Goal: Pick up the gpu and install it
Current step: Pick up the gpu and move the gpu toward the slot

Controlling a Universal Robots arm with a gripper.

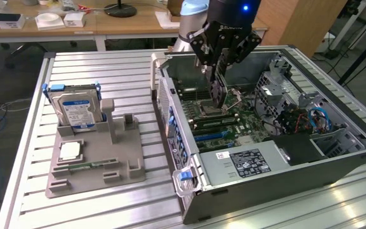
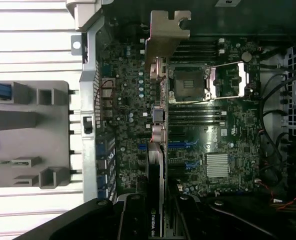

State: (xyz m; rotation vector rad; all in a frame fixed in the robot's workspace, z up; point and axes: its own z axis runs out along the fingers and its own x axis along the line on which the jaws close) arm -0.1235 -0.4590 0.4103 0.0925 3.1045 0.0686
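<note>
**On the slatted table, the gpu is held over the open case**

A slatted metal table (image 1: 94, 67) is seen with wooden desks behind it. On it a grey parts fixture (image 1: 94, 176) lies to the exterior view's left of an open computer case (image 1: 285, 176). The gpu (image 1: 218, 95) is clamped between the closed fingers of the gripper (image 1: 218, 78). It hangs on edge above the motherboard (image 1: 234, 126), bracket end away from the gripper. The install step is judged to be in hand and the card not yet seated. Seating calls for its edge to be lined up with a blue slot (image 1: 211, 136).
</note>
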